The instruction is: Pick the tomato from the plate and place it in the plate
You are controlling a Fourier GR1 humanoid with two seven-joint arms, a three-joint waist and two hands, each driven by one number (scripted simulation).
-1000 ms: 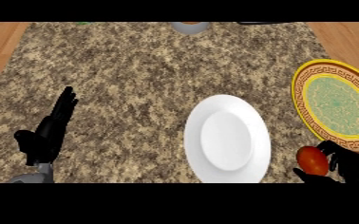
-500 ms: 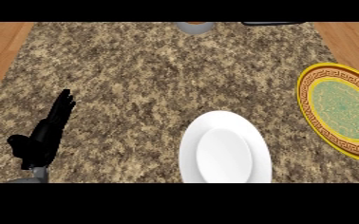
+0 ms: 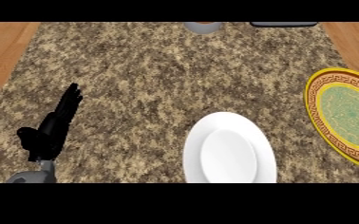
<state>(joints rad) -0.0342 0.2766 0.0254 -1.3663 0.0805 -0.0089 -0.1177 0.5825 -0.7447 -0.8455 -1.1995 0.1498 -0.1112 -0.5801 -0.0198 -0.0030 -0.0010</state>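
Speckled granite counter (image 3: 175, 71) fills the head view, with wood showing at the far left and right edges. A plain white plate (image 3: 228, 152) lies near the lower centre. A yellow-rimmed plate with a green centre (image 3: 336, 111) lies at the right edge, partly cut off by the view.

Left hand (image 3: 52, 128): resting at the lower left, fingers straight and pointing up, holding nothing.

Right hand: not visible in this view; its finger state cannot be told.

Tomato: not visible. It sits on neither plate, so its location cannot be confirmed from this view.

Task status, as a judgement: the yellow-rimmed plate carries no tomato, which suggests pickup is done. The white plate holds nothing, so placement is not yet done. Remaining step: set the tomato on the white plate.
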